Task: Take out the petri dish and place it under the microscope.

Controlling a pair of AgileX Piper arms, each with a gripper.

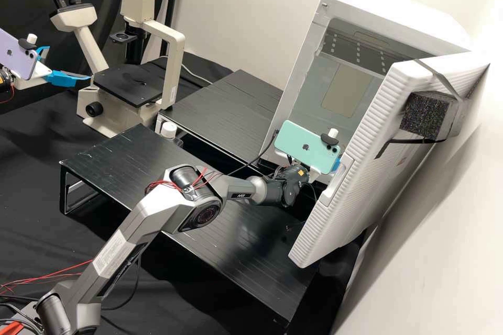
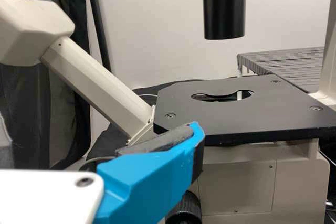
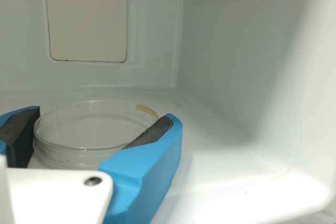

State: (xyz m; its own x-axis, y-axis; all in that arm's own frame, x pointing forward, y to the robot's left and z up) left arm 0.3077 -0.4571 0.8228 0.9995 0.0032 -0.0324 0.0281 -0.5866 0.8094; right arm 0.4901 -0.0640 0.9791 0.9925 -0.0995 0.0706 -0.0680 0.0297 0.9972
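In the high view, my left gripper (image 1: pixel 64 76) is beside the microscope (image 1: pixel 170 70), its fingers apart. The left wrist view has one finger of my left gripper (image 2: pixel 152 179) near the black stage (image 2: pixel 241 111), which has an opening in it. My right gripper (image 1: pixel 337 164), mostly behind a phone, is at the white cabinet. In the right wrist view, a clear round petri dish (image 3: pixel 86 129) lies on the cabinet floor (image 3: pixel 210 156). My right gripper (image 3: pixel 94 129) has closed around it, one finger on either side; whether the pads touch it I cannot tell.
The open cabinet door (image 1: pixel 361 131) leans out beside the right arm. Low black platforms (image 1: pixel 126 159) stand between microscope and cabinet, with a small white-capped item (image 1: pixel 168 130) at one edge. A black cylinder (image 2: pixel 224 6) hangs above the stage.
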